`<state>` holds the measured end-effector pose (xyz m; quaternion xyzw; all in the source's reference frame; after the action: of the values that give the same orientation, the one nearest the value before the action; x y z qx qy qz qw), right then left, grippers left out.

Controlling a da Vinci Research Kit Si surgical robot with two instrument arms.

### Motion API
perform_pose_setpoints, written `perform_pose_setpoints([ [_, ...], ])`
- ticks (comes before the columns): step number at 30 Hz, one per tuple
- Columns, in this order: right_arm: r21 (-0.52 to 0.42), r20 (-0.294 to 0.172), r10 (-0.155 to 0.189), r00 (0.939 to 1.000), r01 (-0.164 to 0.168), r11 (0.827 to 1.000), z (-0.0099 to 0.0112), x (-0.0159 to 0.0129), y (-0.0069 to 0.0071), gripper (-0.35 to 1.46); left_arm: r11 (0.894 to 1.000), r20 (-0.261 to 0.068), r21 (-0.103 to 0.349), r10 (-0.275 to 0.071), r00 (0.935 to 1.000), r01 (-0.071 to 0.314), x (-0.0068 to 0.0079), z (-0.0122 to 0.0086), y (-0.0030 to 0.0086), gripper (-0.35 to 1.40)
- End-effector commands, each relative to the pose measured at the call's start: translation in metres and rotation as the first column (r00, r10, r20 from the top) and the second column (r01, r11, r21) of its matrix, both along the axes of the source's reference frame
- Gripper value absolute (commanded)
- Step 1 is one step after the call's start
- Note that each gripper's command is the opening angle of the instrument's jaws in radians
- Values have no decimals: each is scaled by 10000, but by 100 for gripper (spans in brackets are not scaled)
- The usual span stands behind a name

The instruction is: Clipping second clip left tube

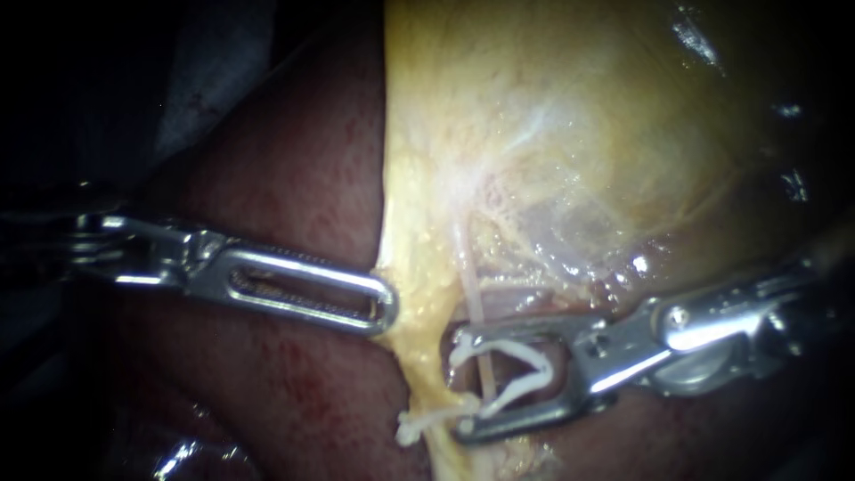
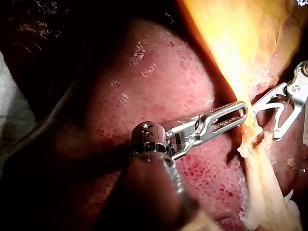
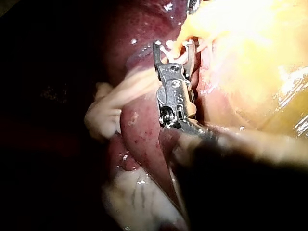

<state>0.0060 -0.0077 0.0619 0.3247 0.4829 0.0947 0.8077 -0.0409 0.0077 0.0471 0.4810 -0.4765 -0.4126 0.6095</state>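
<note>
A thin pale tube (image 1: 470, 294) runs down from the yellow gallbladder (image 1: 552, 134). My right instrument (image 1: 461, 383) comes in from the right, and its jaws stand apart in front of this tube. They hold a white V-shaped clip (image 1: 521, 356), still spread, in front of it. Another white clip (image 1: 419, 428) sits on the tissue strand just below and to the left. My left instrument (image 1: 383, 307) comes in from the left, its slotted jaws shut on the gallbladder's yellow edge. In the left wrist view, the left instrument (image 2: 240, 113) lies close beside the right instrument (image 2: 265, 123).
Dark red liver (image 1: 294, 169) lies under and around both instruments. In the right wrist view, the right instrument (image 3: 174, 45) reaches over the liver (image 3: 144, 125) to the yellow tissue. A pale fatty strand (image 3: 108, 110) hangs off beside it.
</note>
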Motion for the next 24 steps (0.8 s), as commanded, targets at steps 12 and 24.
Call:
perform_pose_setpoints([
  [12, 67, 163, -86, 9998, 85, 9999, 16, 5, 3, 49, 10000, -12, -1, -23, 10000, 23, -3, -3, -2, -35],
  [24, 261, 84, -363, 9993, 360, 9990, 26, 31, -7, 44, 10000, -26, -7, -43, 10000, 43, -7, -5, -3, -35],
])
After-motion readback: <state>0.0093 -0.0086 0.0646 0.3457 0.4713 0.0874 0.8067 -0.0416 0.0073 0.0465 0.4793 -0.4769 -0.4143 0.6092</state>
